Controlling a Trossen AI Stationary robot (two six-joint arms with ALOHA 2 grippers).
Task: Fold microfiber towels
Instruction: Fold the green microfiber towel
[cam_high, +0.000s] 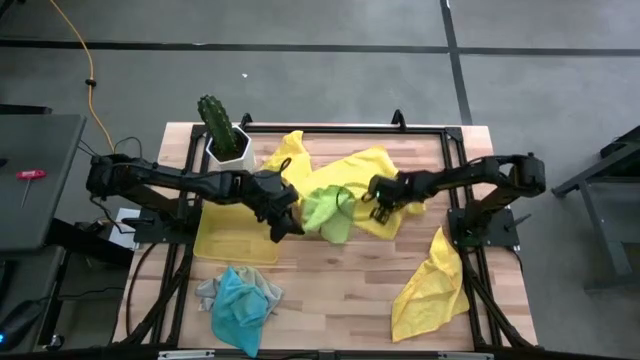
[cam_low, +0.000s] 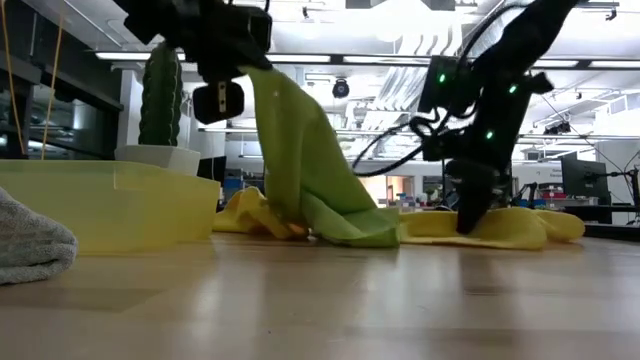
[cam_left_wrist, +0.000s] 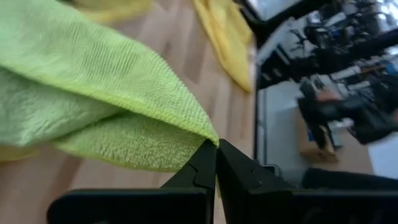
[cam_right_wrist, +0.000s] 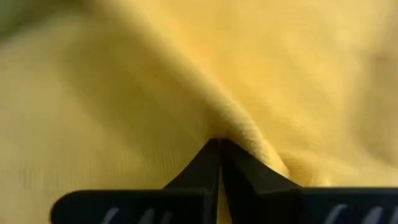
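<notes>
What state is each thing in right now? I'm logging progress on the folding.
left gripper: shut on the lime green towel, corner lifted.
right gripper: shut on the yellow towel, low at the table.
second yellow towel: crumpled, unfolded.
turquoise towel: bunched on the grey towel.
yellow tray: appears empty.

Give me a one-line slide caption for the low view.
Left gripper lifts the lime green towel by a corner while the right gripper pinches a yellow towel on the table.
</notes>
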